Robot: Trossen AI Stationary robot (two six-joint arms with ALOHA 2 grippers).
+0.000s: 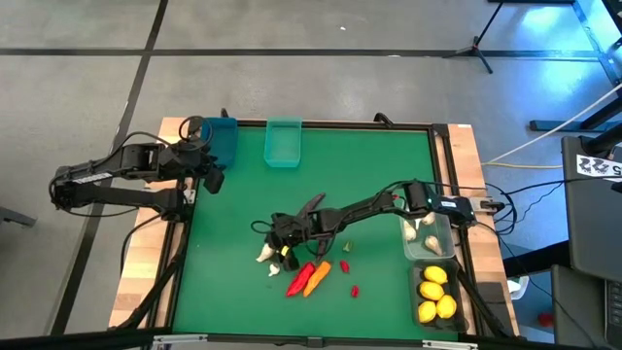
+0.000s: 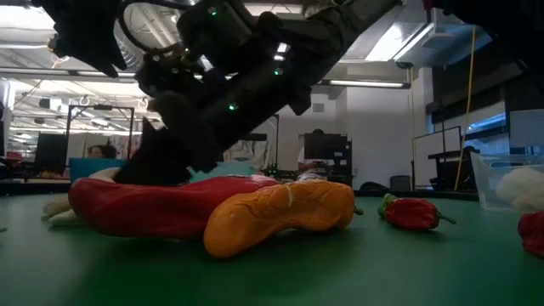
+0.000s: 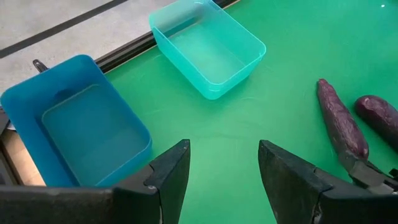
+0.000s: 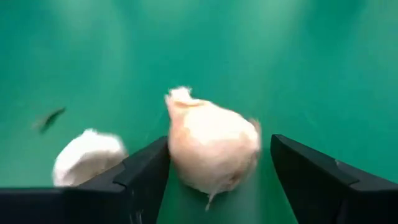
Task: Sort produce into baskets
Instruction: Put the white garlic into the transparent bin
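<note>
Left gripper point(image 1: 206, 167) waits at the upper left of the high view, beside the blue rectangular plastic bin point(image 1: 222, 138); its fingers point(image 3: 171, 171) stand apart and hold nothing. Just right of that bin sits the translucent teal-green plastic bin point(image 1: 283, 142).

At lower centre my right gripper point(image 1: 284, 243) is down over the produce pile. Its jaws are spread wide, with a cream-white garlic bulb point(image 4: 211, 146) between them; I cannot tell whether they touch it. A second garlic bulb point(image 4: 87, 155) lies just beside.

A red chili pepper point(image 1: 299, 279) and an orange chili pepper lie touching.

At lower right, the clear plastic bin point(image 1: 442, 236) holds garlic, and below it the dark grey bin point(image 1: 416, 290) holds yellow lemons point(image 1: 434, 292).
</note>
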